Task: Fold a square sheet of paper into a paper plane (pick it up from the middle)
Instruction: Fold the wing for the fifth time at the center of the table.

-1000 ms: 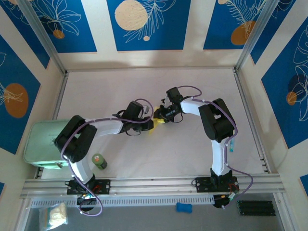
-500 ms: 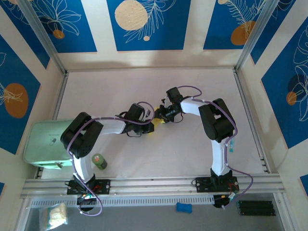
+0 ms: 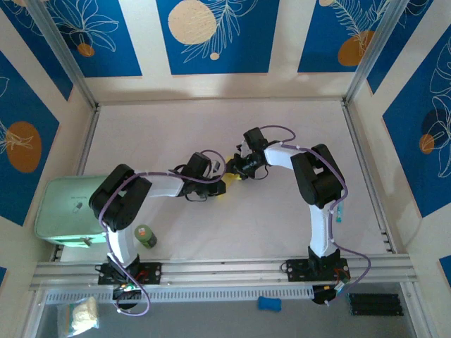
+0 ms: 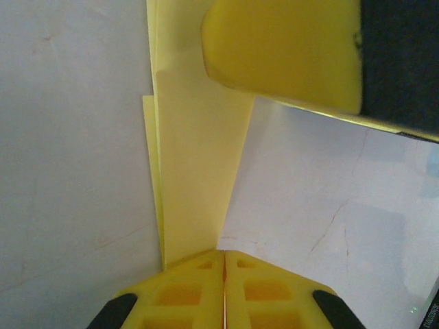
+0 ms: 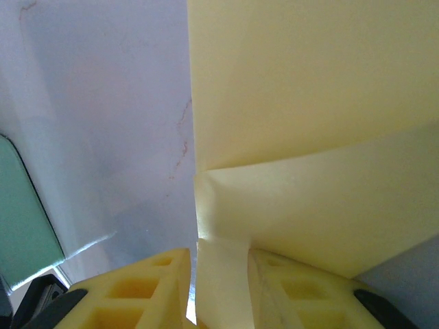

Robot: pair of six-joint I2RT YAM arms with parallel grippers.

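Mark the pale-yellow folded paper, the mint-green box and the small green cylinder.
pale-yellow folded paper (image 4: 195,171): left wrist view, flat middle.
mint-green box (image 3: 58,217): top view, lid.
small green cylinder (image 3: 145,236): top view, upper end.

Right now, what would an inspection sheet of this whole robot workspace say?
Surface: white table, faint scuffs.
Job's things: folded pale-yellow paper, mid-table between the arms.
Clutter: small green container; pale-green box at the left edge; blue item in front of the rail.
Grippers: left gripper shut on the paper; right gripper has paper between its fingers, grip unclear.
Cables: purple cables loop along both arms.
Surroundings: patterned walls, blue and cream; metal frame.
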